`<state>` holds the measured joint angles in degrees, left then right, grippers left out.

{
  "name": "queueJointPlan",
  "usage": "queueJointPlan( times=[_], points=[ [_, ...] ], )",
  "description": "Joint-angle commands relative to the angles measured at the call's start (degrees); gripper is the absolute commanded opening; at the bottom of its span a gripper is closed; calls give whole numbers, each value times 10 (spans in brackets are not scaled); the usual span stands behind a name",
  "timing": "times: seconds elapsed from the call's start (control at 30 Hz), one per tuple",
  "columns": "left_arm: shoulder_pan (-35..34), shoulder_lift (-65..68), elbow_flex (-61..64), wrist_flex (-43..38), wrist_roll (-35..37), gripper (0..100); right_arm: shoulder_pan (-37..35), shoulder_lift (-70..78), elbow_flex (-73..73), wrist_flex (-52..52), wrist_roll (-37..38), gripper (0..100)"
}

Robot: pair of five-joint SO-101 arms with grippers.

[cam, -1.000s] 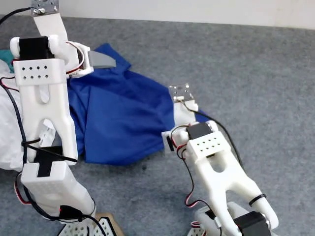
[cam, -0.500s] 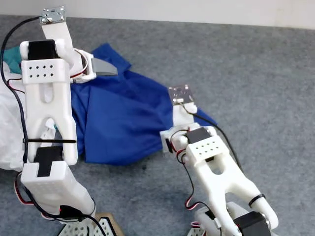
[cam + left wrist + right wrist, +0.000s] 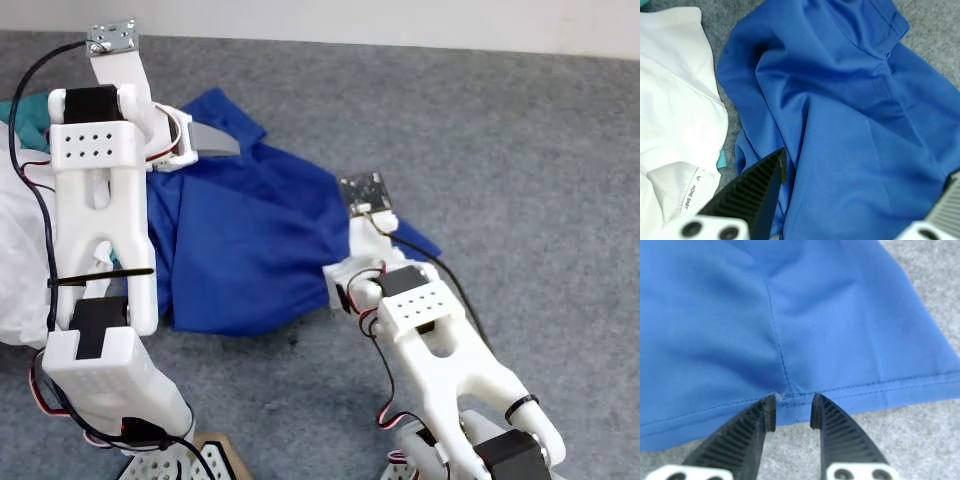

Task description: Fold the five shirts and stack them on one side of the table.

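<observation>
A blue shirt (image 3: 250,235) lies crumpled and partly spread on the grey carpet, between the two arms. My left gripper (image 3: 200,145) hovers over its far left part near the collar, and in the left wrist view the left gripper (image 3: 867,165) stands wide open above the blue shirt (image 3: 850,115) with nothing held. My right gripper (image 3: 792,412) sits low at the blue shirt's hem (image 3: 850,390), narrowly open, one fingertip (image 3: 767,412) on each side of a seam. A white shirt (image 3: 20,250) lies at the left, with a teal one (image 3: 25,115) behind it.
The white shirt (image 3: 675,100) borders the blue one, with a teal scrap (image 3: 720,159) showing between them. Bare grey carpet (image 3: 520,160) stretches to the right and far side. A pale wall (image 3: 400,20) closes the far edge. The arm bases stand at the near edge.
The left arm's wrist has shifted slightly to the right and its camera board has dropped a little in the picture. The right arm has edged slightly left. The shirt lies as before.
</observation>
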<state>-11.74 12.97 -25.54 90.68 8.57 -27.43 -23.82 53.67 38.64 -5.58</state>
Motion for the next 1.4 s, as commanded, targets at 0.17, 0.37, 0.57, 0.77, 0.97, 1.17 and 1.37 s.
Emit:
queueJointPlan(
  times=[0.17,0.37,0.57,0.77,0.97,1.17,1.37],
  points=[
    [-5,-23,-5,-9,-4,463,-7,109,-54,-8,12,125],
    [-5,-23,-5,-9,-4,463,-7,131,-64,-8,12,122],
    [-2,-23,-5,-9,-3,463,-6,133,-65,-10,12,5],
    [-1,-23,-4,-9,-2,463,3,131,-65,-8,12,5],
    [-3,-22,-4,-34,-1,463,53,94,-82,30,11,5],
    [0,-22,-4,-46,-1,463,104,-31,-88,99,10,5],
    [0,-22,-4,-69,-1,463,190,-148,-88,143,11,5]
  ],
)
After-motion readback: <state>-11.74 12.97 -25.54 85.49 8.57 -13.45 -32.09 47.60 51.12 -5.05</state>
